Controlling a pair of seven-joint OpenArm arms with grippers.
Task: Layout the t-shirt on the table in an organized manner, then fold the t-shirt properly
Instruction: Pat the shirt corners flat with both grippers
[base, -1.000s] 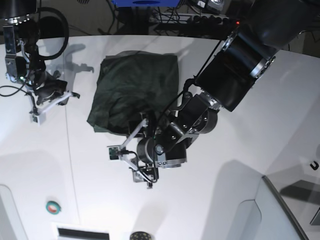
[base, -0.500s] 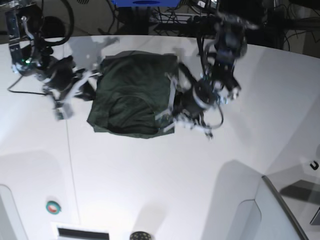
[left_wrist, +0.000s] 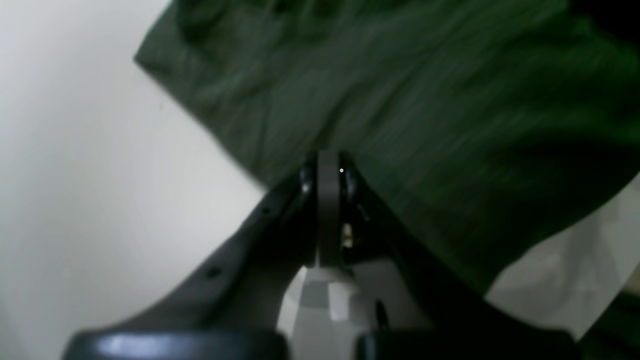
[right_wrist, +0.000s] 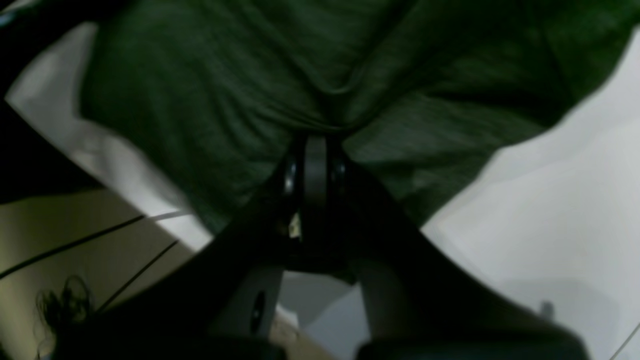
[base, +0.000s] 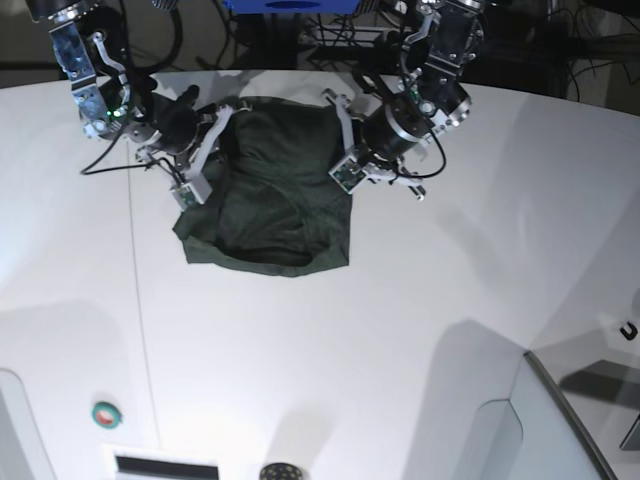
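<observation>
I have the left gripper (base: 340, 140) and right gripper (base: 212, 148) clamped on opposite side edges of the t-shirt (base: 275, 195), its length trailing away from me.

Dark forest-green plain knit t-shirt (base: 275, 195), no print, faint heathered streaks up close, on smooth white tabletop (base: 400, 320) with thin dark seam line (base: 143, 330); black arms, small teal-and-red round button (base: 107, 414) near front edge.
</observation>
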